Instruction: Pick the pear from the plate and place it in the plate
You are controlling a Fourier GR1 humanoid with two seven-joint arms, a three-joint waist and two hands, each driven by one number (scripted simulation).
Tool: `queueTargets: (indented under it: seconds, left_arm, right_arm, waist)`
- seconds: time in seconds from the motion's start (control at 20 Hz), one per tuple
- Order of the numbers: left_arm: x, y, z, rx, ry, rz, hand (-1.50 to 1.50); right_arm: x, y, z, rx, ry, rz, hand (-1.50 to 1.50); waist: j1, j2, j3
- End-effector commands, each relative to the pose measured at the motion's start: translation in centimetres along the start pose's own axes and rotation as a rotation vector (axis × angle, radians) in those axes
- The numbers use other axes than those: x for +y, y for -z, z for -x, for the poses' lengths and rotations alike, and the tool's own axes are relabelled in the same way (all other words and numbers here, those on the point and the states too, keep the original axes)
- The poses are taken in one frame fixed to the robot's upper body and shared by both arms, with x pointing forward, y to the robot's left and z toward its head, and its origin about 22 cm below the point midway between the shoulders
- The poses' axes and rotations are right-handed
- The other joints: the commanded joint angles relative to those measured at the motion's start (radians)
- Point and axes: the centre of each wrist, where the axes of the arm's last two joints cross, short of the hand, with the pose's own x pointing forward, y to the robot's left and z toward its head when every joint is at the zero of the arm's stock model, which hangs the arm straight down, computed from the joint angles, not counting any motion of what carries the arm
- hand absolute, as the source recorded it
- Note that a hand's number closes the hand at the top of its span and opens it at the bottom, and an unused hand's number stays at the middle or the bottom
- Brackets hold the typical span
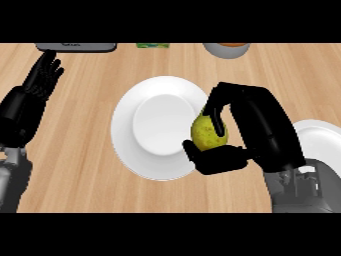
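left hand: open, resting | right hand: fingers curled round pear

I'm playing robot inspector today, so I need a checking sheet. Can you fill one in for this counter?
Surface: wooden counter.
Job's things: yellow-green pear held over the right rim of the middle white plate; second white plate at the right edge, partly hidden by the forearm.
Clutter: grey object, green item and grey bowl with something orange, all cut off at the top edge.
Hands: right hand curled round the pear; left hand open, fingers up, resting at left.
Cables: nothing seen.
Surroundings: nothing seen beyond the counter.
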Motion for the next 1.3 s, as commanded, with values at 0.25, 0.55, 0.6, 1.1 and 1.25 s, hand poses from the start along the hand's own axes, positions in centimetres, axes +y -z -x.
queueTargets:
  seconds: [0.25,0.55,0.6,1.1,1.25]
  left_arm:
    - [1.0,-0.7,-0.3,0.005,0.000,-0.016,0.00]
    - [0.1,0.8,0.7,0.004,-0.002,0.006,0.00]
    - [0.4,0.1,-0.1,-0.018,0.018,0.005,0.00]
    - [-1.5,-0.2,-0.4,-0.017,-0.019,0.058,0.00]
    - [-1.9,1.4,-0.2,-0.017,-0.006,0.053,0.00]
  right_arm:
    - [7.6,7.0,-2.9,0.062,-0.026,-0.065,1.50]
    - [12.4,9.4,-1.8,0.086,-0.113,-0.085,1.50]
    - [12.5,9.8,-1.6,0.080,-0.116,-0.105,1.50]
    - [16.4,9.8,1.8,0.202,0.108,-0.114,-1.50]
    - [15.5,10.9,2.1,0.155,0.216,-0.074,-1.50]
  waist:
    - [0.005,0.001,0.001]
    - [0.008,0.005,0.001]
    - [0.010,0.003,0.001]
    - [0.050,0.011,0.001]
    - [0.044,0.017,0.002]
